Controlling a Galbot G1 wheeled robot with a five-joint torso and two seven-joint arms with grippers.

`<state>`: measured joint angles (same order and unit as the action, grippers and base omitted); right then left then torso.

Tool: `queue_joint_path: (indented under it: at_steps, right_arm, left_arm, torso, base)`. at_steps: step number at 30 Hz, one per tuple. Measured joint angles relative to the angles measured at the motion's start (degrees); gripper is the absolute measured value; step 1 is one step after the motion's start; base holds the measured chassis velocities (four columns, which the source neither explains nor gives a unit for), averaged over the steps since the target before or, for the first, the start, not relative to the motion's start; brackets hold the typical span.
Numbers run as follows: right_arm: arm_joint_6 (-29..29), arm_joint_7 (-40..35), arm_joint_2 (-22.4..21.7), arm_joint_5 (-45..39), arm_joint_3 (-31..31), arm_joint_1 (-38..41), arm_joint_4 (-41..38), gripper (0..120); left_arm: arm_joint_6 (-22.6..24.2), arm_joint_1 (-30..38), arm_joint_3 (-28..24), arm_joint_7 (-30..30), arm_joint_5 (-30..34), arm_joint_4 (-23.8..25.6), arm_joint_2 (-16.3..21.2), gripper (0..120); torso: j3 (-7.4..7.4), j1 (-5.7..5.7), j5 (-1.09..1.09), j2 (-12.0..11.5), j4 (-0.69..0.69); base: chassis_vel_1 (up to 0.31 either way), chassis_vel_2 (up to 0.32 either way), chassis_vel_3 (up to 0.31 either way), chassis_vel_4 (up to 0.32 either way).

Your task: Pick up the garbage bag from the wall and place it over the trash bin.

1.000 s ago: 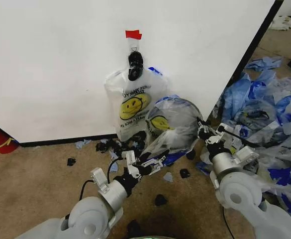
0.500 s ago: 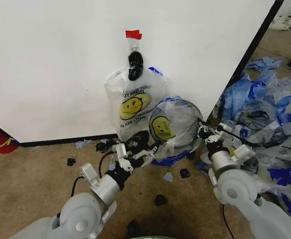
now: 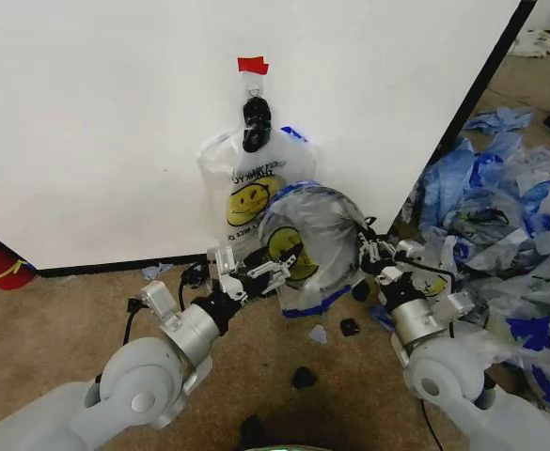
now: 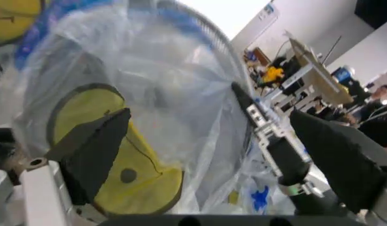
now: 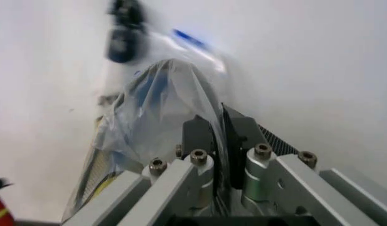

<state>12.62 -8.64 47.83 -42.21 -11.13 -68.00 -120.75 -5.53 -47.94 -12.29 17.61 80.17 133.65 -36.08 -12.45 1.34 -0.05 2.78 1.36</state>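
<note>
**The right gripper holds a smiley-face bag spread open near the wall**

Standing in the room, I see a white wall (image 3: 115, 132) above a tan carpet (image 3: 58, 319). The robot's two arms reach forward and down, and between them the garbage bag (image 3: 314, 246) is stretched into a wide hoop with its blue edge on top, a yellow smiley face showing through the thin plastic.

The right gripper (image 3: 367, 252) is at the bag's right edge. In the right wrist view its two dark fingers (image 5: 202, 134) stand close together with the film pinched between them, so it is clamped on the bag. The left gripper (image 3: 276, 269) is at the bag's lower left edge. In the left wrist view its fingers (image 4: 96, 150) stand wide apart in front of the plastic, open and empty rather than pinching it.

Holding one side looks meant to keep the opening in place, already over a rim. I can make out the mesh of the trash bin itself.

A second smiley bag (image 3: 246, 193) hangs on the wall from a black clip (image 3: 255, 122) under red tape (image 3: 252, 65). A heap of blue-and-clear bags (image 3: 510, 216) lies at the right.
</note>
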Motion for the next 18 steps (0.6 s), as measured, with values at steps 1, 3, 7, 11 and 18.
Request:
queue_joint_path:
  at_steps: [1, 3, 7, 11, 18]
  right_arm:
    - [0.4, 1.5, -0.6, 1.3, 0.0, 0.2, 0.2, 0]
    - [1.0, 3.4, -1.7, 2.9, -0.1, 0.7, 0.4, 0]
    - [1.5, 5.2, -3.2, 4.5, -0.2, 1.3, 0.4, 0]
    - [2.0, 6.7, -4.4, 6.4, -0.2, 1.4, 0.4, 0]
    - [2.2, 7.3, -5.4, 7.7, -0.2, 1.1, -0.7, 0]
  left_arm:
    - [0.1, 0.9, -0.9, 0.2, 0.0, -0.3, -0.2, 100]
    - [0.1, 2.9, -3.1, 0.5, 0.1, -1.1, -0.6, 100]
    - [0.1, 6.8, -7.0, 1.5, 0.4, -2.9, -2.0, 100]
    - [0.1, 11.4, -10.9, 3.4, 0.5, -6.0, -4.1, 100]
    - [0.2, 16.3, -14.3, 5.3, 0.7, -8.6, -5.4, 100]
  torso:
    - [0.0, 0.0, 0.0, 0.0, 0.0]
    - [0.0, 0.0, 0.0, 0.0, -0.02]
    - [0.0, 0.0, 0.0, 0.0, -0.01]
    - [0.0, 0.0, 0.0, 0.0, 0.01]
    - [0.0, 0.0, 0.0, 0.0, -0.01]
  base:
    - [0.0, 0.0, 0.0, 0.0]
    - [0.0, 0.0, 0.0, 0.0]
    - [0.0, 0.0, 0.0, 0.0]
    - [0.0, 0.0, 0.0, 0.0]
    - [0.0, 0.0, 0.0, 0.0]
